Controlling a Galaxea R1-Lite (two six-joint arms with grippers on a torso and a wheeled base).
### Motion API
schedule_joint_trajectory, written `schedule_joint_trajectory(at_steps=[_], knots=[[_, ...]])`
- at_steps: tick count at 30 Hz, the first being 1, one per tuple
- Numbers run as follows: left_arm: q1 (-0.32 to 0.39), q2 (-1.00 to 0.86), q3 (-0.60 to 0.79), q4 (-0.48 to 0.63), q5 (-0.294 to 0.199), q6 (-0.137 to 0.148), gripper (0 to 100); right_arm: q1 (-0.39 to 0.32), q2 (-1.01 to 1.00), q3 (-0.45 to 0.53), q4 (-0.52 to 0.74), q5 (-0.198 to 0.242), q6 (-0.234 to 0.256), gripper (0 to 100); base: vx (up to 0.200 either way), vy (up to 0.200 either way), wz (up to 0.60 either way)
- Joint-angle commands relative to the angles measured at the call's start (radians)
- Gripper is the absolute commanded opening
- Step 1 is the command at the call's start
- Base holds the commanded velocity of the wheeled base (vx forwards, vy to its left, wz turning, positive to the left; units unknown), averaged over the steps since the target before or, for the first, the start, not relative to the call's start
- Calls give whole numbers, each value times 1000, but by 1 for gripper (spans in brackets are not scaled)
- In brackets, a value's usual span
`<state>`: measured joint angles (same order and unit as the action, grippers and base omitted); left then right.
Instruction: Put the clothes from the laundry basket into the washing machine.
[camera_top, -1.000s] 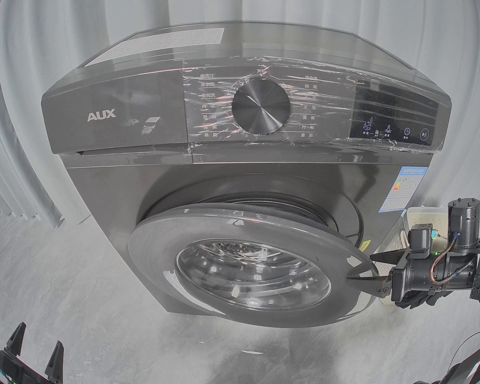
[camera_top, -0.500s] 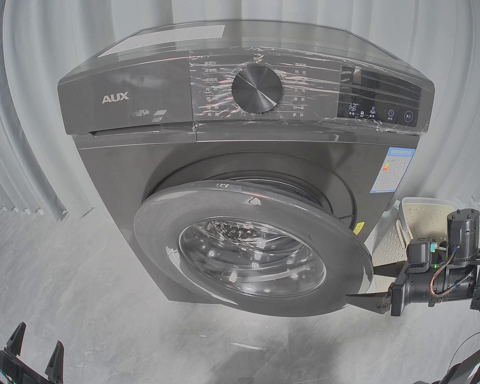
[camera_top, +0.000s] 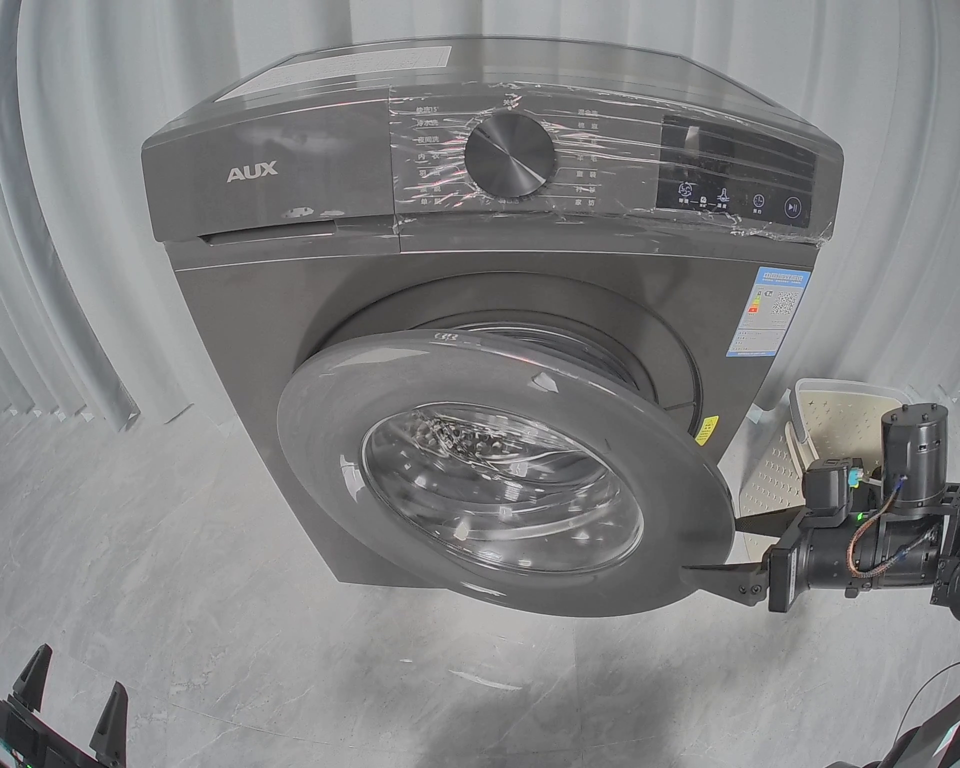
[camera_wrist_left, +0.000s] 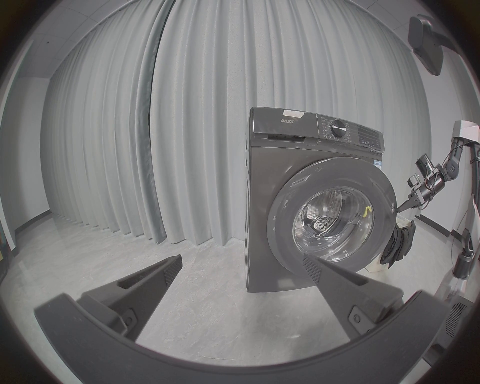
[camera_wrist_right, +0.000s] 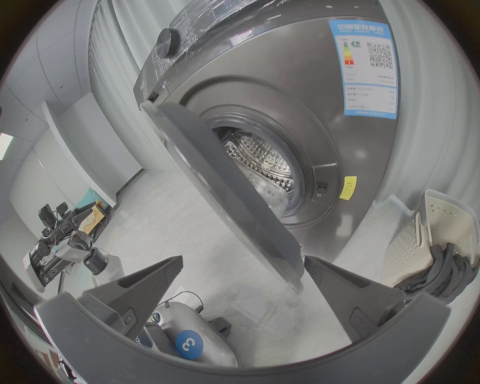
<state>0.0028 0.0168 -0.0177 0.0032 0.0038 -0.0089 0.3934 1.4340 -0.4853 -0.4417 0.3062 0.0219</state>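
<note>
Clothes: A dark bundle (camera_wrist_right: 440, 272) is draped over the rim of the laundry basket (camera_wrist_right: 450, 215). It is not held by either gripper.

Laundry basket: A pale, perforated basket is set on the floor, just beside the right front corner of the washing machine (camera_top: 260, 330).

Drum: The drum (camera_wrist_right: 260, 155) is seen through the gap behind the door. No garment can be made out inside it.

Door: The door (camera_top: 330, 430) is swung partly out from the front panel. Its free edge is on the basket side, and the opening is only partly uncovered.

Progress: The task is judged to be at an early stage. Door opening appears to be the step in hand. No transfer of clothes is shown as done.

Left to do: The door is likely to need swinging wider. The clothes are then to be grasped at the basket rim, carried to the drum and released inside.

Right gripper: The right gripper (camera_top: 715, 547) is placed at the door's free edge with its fingers spread wide and the door rim lying between them. Nothing is clamped. Whether a finger bears on the rim cannot be told.

Left gripper: The left gripper (camera_top: 78, 672) is held low near the floor, well apart from the machine and the basket. Its fingers are spread wide and nothing is held or touched.
</note>
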Motion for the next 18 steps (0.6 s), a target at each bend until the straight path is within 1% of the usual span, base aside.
schedule_joint_trajectory(at_steps=[1, 8, 9, 12, 14, 18], knots=[[0, -14, 15, 0, 1, 0, 100, 25, 42, -6, -2, 5, 1, 100, 0, 0, 0], [0, -12, 15, 0, 1, 0, 100, 48, 9, 31, 1, 16, 3, 100, 0, 0, 0], [0, -14, 15, 0, 1, 0, 100, 53, -49, 63, 9, 22, 1, 100, 0, 0, 0], [0, -12, 15, 0, 1, 0, 100, 56, -86, 80, 9, 28, 1, 100, 0, 0, 0], [0, -12, 15, 0, 1, 0, 100, 53, -86, 76, 6, 27, 3, 100, 0, 0, 0], [0, -12, 15, 0, 1, 0, 100, 42, -7, 14, 0, 22, 6, 100, 0, 0, 0]])
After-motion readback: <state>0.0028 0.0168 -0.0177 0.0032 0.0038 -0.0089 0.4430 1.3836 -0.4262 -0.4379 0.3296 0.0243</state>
